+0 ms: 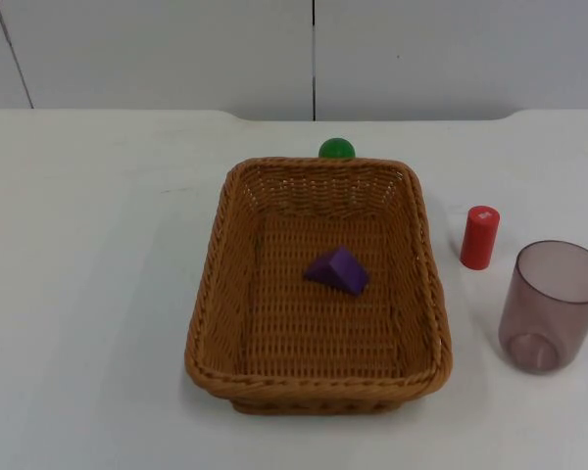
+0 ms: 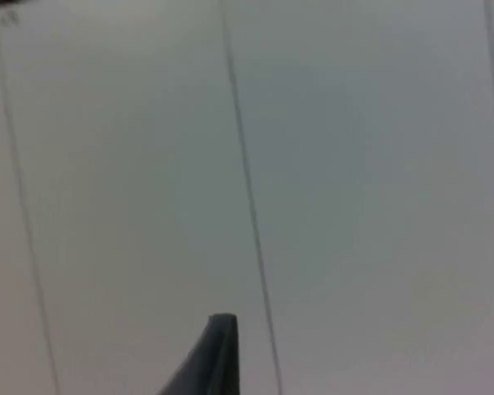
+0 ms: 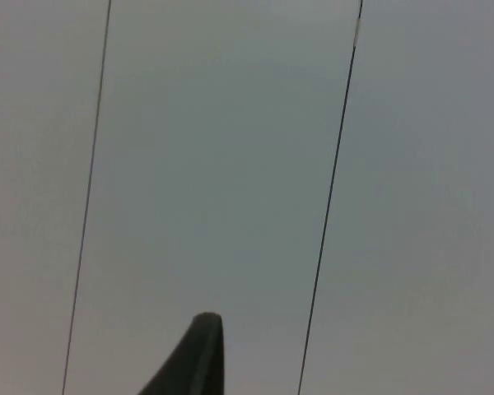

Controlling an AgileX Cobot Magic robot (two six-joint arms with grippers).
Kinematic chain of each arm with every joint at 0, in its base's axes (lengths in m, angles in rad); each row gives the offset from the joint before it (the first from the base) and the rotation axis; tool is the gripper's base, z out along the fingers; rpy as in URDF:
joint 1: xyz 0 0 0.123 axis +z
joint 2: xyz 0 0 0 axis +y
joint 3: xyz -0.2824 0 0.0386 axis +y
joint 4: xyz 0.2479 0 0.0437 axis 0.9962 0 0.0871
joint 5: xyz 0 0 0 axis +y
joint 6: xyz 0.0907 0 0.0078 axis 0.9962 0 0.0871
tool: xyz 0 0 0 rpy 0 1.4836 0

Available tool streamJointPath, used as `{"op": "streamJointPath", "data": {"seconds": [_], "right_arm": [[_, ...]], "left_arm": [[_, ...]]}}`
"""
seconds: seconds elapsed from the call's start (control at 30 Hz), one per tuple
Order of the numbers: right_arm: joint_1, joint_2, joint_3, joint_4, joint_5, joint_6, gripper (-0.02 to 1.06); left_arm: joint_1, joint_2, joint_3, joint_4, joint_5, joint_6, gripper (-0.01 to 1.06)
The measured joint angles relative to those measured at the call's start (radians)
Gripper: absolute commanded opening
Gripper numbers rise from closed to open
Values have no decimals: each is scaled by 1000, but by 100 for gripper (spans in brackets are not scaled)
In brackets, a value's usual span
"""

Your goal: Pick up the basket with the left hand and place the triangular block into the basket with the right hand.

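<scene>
Basket: centre of worktop.
Triangular block: purple, inside basket.
Left hand, right hand: facing partition wall; grip state cannot be told.

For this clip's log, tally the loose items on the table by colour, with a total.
Brown: 1, woven wicker basket
Purple: 1, triangular block lying inside the basket
Red: 1, upright cylinder right of the basket
Green: 1, rounded object partly hidden behind the basket's far rim
Smoky pink, translucent: 1, plastic cup
Total: 5
</scene>
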Motion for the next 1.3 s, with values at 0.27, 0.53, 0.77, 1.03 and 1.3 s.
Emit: {"op": "streamJointPath", "data": {"seconds": [0.27,0.53,0.77,1.03,1.3], "right_arm": [[0,-84,-2,0,91,-2,105],[22,-84,-2,68,158,-77,105],[69,-84,-2,83,165,-104,105],[69,-84,-2,83,223,-100,105],[69,-84,-2,64,352,-38,105]], "left_arm": [[-20,-65,4,-35,34,15,105],[-20,-187,4,-60,110,21,105],[-20,-197,4,-58,170,12,105],[-20,-197,27,-76,317,10,105],[-20,-197,123,-152,392,5,105]]}}
